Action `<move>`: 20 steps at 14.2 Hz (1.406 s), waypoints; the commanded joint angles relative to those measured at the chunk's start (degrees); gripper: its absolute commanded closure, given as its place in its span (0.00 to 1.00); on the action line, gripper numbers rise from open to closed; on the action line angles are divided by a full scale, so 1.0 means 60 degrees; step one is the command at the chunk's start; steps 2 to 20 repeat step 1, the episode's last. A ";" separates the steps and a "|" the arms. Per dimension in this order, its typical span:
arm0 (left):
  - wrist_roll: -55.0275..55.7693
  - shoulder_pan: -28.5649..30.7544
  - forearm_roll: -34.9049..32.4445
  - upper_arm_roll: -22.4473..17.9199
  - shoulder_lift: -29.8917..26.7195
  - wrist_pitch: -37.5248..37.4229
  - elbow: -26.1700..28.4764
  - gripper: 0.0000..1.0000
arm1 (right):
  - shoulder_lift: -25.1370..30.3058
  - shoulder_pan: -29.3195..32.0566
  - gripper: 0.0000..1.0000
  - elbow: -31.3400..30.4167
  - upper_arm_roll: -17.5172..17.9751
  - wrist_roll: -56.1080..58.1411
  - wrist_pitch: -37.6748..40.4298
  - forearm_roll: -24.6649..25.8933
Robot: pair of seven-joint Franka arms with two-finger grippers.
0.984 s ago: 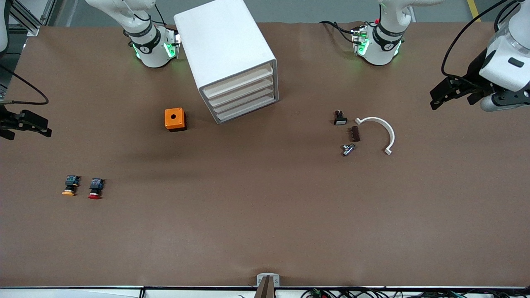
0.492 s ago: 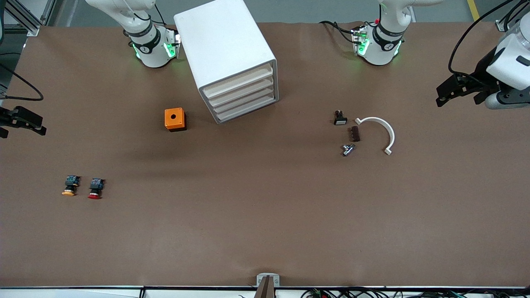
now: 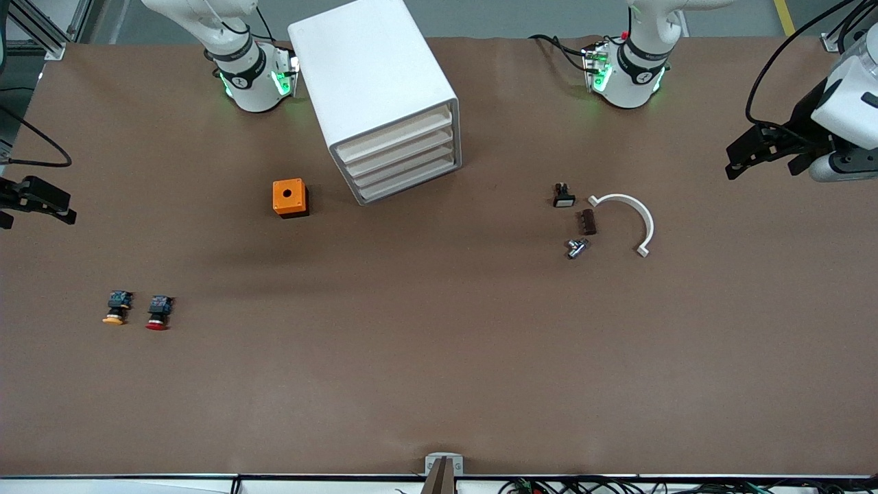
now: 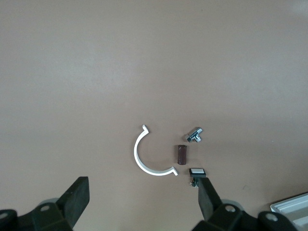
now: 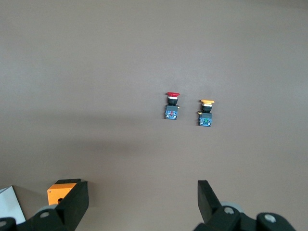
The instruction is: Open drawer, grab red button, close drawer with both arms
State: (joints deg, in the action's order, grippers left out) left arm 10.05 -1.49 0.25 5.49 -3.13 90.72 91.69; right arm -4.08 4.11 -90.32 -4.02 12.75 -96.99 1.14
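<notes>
Two grippers, left and right, fingers spread and empty in wrist views; button on table.

Both arms are glossy white, rounded shells; each base carries a black ring at its joint and green glowing lights low on the housing; black cables trail from the left arm's base and loop over its upper links; the left hand and right hand are matte black, with angular, wedge-shaped fingers and round screw bosses.
</notes>
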 commanded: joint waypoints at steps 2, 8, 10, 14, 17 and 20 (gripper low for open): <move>-0.0137 0.0057 0.0105 -0.0021 -0.0138 0.0186 0.0055 0.00 | 0.0051 0.0018 0.00 0.0127 -0.0019 -0.0002 0.0067 0.0016; -0.0137 0.0057 0.0105 -0.0021 -0.0138 0.0186 0.0055 0.00 | 0.0051 0.0018 0.00 0.0127 -0.0019 -0.0002 0.0067 0.0016; -0.0137 0.0057 0.0105 -0.0021 -0.0138 0.0186 0.0055 0.00 | 0.0051 0.0018 0.00 0.0127 -0.0019 -0.0002 0.0067 0.0016; -0.0137 0.0057 0.0105 -0.0021 -0.0138 0.0186 0.0055 0.00 | 0.0051 0.0018 0.00 0.0127 -0.0019 -0.0002 0.0067 0.0016; -0.0137 0.0057 0.0105 -0.0021 -0.0138 0.0186 0.0055 0.00 | 0.0051 0.0018 0.00 0.0127 -0.0019 -0.0002 0.0067 0.0016; -0.0137 0.0057 0.0105 -0.0021 -0.0138 0.0186 0.0055 0.00 | 0.0051 0.0018 0.00 0.0127 -0.0019 -0.0002 0.0067 0.0016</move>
